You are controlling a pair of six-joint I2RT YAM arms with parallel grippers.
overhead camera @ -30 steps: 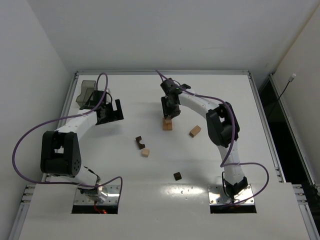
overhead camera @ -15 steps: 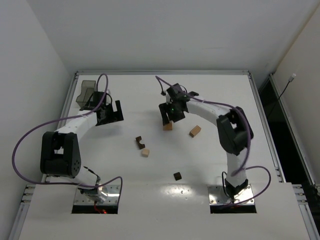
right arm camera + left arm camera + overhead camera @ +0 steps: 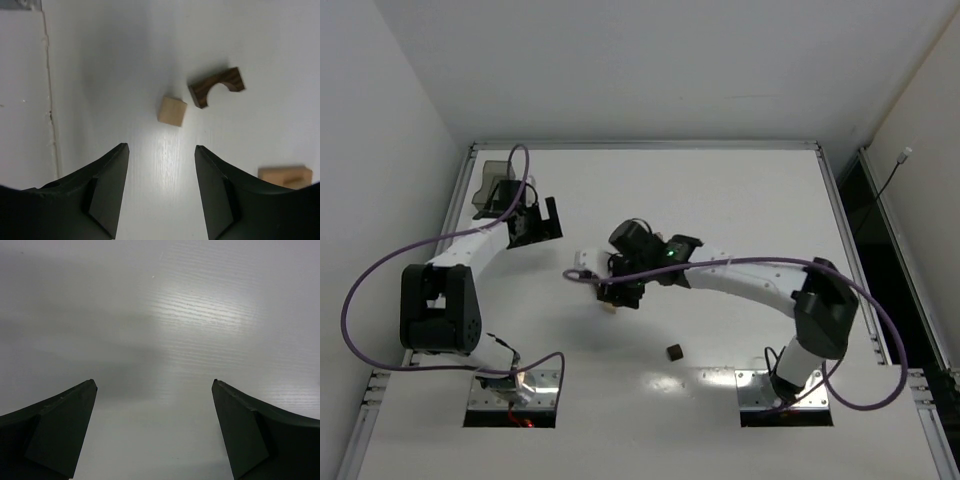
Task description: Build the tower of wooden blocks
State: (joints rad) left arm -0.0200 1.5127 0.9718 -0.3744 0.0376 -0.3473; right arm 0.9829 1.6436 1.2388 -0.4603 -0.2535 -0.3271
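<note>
Now left end effector (image 3: pixel 154 383) and right end effector (image 3: pixel 161 147) gape empty above white table (image 3: pixel 750 190).

Robotics lab cell, I'd say: bare white tabletop (image 3: pixel 750 190) under my right fingers (image 3: pixel 105 185), plain white wall panels (image 3: pixel 620 70) beyond them, metal frame rail (image 3: pixel 650 145) edging it.

Saw a white table (image 3: pixel 750 190) with a metal rim. Found a tan cube (image 3: pixel 172 111) lying on it, just beside a dark brown arch block (image 3: pixel 216 87), with a sliver of white between them. Noted another tan block (image 3: pixel 285 176) nearby, partly hidden. Spotted a dark cube (image 3: pixel 674 351) alone toward the near edge, and a grey bin (image 3: pixel 488 190) at the far left corner.
</note>
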